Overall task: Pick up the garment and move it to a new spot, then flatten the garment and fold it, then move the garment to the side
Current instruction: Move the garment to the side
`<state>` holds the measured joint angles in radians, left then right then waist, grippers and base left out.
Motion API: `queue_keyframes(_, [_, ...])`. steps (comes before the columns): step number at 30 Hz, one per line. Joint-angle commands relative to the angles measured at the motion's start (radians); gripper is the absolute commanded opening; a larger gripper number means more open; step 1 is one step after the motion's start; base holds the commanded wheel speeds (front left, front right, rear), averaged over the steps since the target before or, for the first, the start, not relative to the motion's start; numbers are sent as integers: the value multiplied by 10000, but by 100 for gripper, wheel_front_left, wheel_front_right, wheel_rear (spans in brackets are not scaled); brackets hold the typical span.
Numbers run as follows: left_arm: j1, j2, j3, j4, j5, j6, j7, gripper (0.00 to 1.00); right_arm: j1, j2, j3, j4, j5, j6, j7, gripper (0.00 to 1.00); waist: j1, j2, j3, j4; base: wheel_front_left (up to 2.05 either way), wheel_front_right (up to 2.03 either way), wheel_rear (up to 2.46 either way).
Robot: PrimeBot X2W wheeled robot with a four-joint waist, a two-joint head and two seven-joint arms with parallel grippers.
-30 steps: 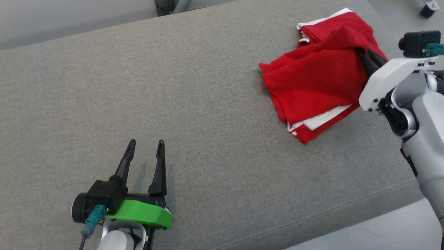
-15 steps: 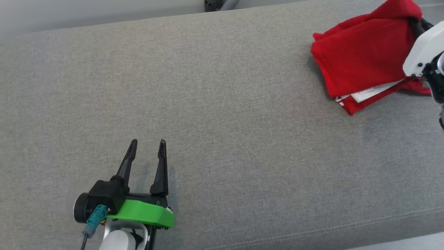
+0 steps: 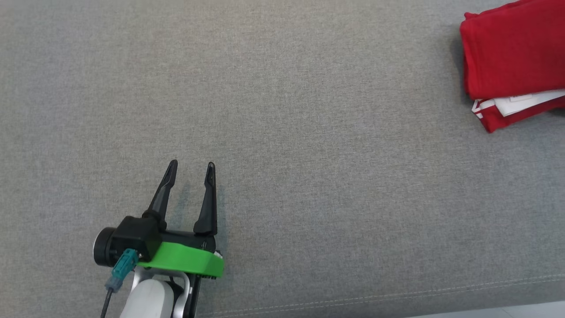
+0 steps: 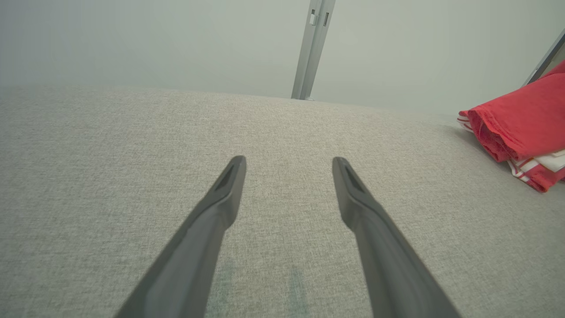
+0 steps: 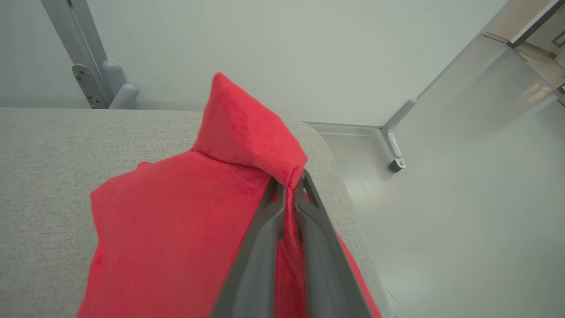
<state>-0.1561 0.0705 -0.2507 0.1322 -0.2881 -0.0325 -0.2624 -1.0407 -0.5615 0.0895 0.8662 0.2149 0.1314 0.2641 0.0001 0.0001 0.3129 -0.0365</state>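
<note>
At the near left of the grey upholstered surface (image 3: 309, 132) we see our left gripper (image 3: 192, 162), its two dark fingers pointing toward the far side and spread well apart with nothing between them. Bare woven fabric stretches from it to the right. A stitched seam (image 3: 397, 294) runs along the near edge, with a strip of pale floor (image 3: 529, 312) beyond it at the near right corner. Past the far edge, the left wrist view gives us a plain pale wall (image 4: 132, 39) with a grey metal post (image 4: 311, 48) rising against it. At the far right of the surface lies the red garment (image 3: 512, 53), folded into a thick bundle with white trim showing at its near edge. Our right gripper (image 5: 289, 179) has its jaws pinched together on a raised red fold of the garment, near the surface's rounded right end. Further right the smooth floor spreads out, crossed by a grey frame leg (image 5: 394, 145) and a clear panel (image 5: 507, 88).
</note>
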Motion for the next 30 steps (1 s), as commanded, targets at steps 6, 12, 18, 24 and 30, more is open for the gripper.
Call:
queue_keyframes(6, [-438,69,-172,-136,186,-53,26,100,-256,-836,-177,412,-1250,-16,191,0,-1,-1,890,672,0,0,0])
queue_keyframes(12, [-412,275,-203,-272,257,8,126,100,-102,-1326,-1048,704,-2162,-18,-77,0,-1,-1,1371,997,0,0,0])
queue_keyframes(18, [-294,499,-194,-472,275,63,230,100,202,-1286,-2046,924,-3384,-18,-677,16,-1,-1,1592,1068,0,0,0])
queue_keyframes(24, [-201,615,-224,-614,295,106,379,100,426,-1048,-3141,502,-4863,-18,-1518,100,-1,-1,1575,985,0,0,0])
queue_keyframes(30, [-39,726,-246,-760,288,195,517,100,598,-116,-4219,50,-5935,-18,-2512,100,-1,-1,1347,719,0,0,0])
